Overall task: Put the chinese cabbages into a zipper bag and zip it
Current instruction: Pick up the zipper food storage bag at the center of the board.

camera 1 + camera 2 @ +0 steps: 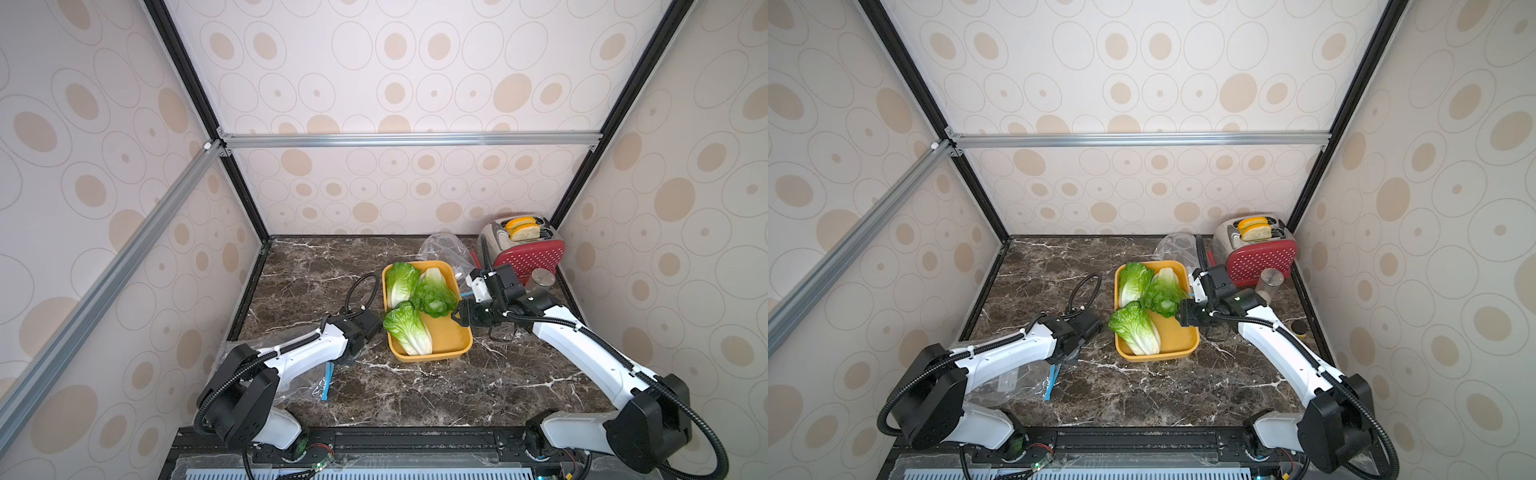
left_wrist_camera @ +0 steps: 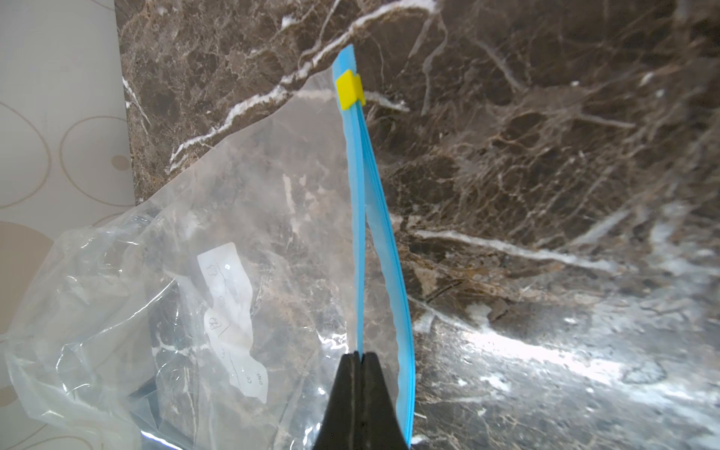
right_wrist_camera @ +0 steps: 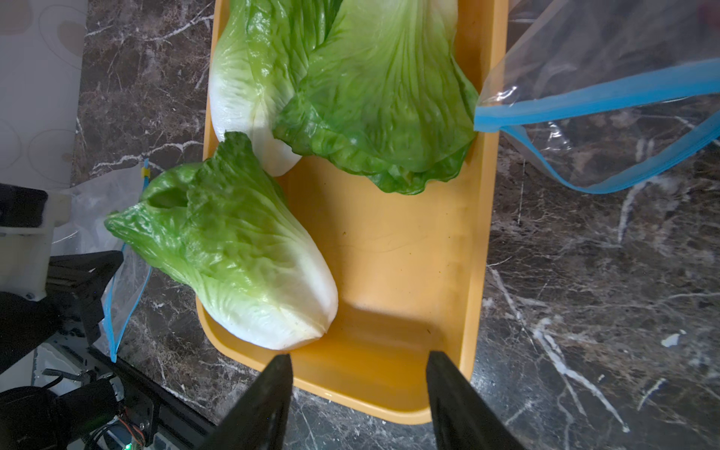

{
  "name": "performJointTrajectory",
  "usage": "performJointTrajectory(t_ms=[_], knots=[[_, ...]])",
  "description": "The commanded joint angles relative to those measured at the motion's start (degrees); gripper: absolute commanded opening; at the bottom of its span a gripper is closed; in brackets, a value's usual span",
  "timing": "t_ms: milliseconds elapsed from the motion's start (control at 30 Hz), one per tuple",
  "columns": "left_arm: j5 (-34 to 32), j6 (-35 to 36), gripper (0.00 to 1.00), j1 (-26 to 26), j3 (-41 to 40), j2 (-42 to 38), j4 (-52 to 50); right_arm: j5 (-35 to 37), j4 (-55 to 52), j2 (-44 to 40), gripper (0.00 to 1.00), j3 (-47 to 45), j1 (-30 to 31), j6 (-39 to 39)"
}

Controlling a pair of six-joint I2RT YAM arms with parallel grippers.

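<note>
Three chinese cabbages lie in an orange tray (image 1: 451,336): one at the back left (image 1: 400,282), one at the back right (image 1: 434,291), one in front (image 1: 409,332). A clear zipper bag (image 2: 233,233) lies flat on the marble at the left, under my left arm. Its blue zip strip (image 2: 356,233) carries a yellow slider (image 2: 348,91) at the far end. My left gripper (image 2: 360,354) is shut on one lip of that strip. My right gripper (image 3: 358,360) stands open over the tray's near right corner, close to the front cabbage (image 3: 241,249) and holding nothing.
A second clear bag with a blue zip (image 3: 604,78) lies behind the tray to the right. A red and silver toaster (image 1: 523,245) with bread stands in the back right corner. A metal shaker (image 1: 540,280) and a small dark jar (image 1: 1298,328) stand by the right wall.
</note>
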Motion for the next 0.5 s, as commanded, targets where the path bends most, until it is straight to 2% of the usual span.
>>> performJointTrajectory(t_ms=[0, 267, 467], knots=[[-0.6, -2.5, 0.00, -0.5, 2.9, 0.2, -3.6, -2.1, 0.5, 0.1, 0.59, -0.2, 0.8, 1.6], [-0.4, -1.0, 0.00, -0.5, 8.2, -8.0, -3.8, -8.7, 7.5, 0.4, 0.60, 1.3, 7.1, 10.4], [0.1, 0.4, 0.00, -0.4, 12.6, -11.3, -5.3, -10.5, 14.0, 4.2, 0.63, 5.5, 15.8, 16.9]])
